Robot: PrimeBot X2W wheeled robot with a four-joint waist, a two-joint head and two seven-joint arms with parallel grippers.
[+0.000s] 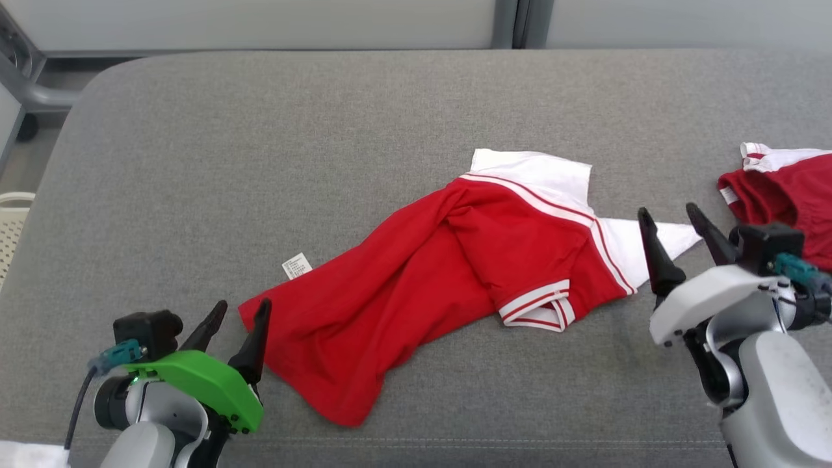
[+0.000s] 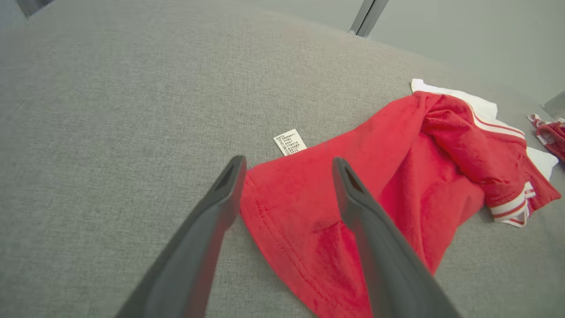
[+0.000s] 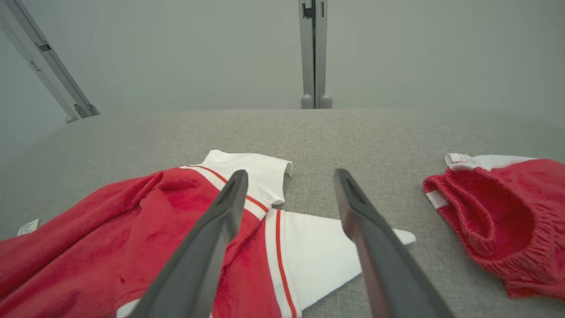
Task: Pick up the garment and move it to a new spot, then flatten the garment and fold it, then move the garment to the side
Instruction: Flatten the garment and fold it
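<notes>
Finding the garment (image 1: 455, 260) crumpled in the middle of the counter (image 1: 195, 162), hem toward 7 o'clock, white flap toward 3. Poising the left gripper (image 1: 242, 303) at the hem corner and the right gripper (image 1: 668, 209) at the flap tip, fingers (image 1: 655, 253) of both spread wide, grasping nothing. Probably bracketing opposite ends to lift evenly, clear of the red shorts (image 1: 786, 188) at 3 o'clock.

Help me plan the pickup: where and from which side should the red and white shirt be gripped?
Probably at its two flat ends; the middle of the red and white shirt is bunched. The open left gripper straddles the hem corner: pinch it from above. The open right gripper points over the white pointed flap: take that from the near side.
</notes>
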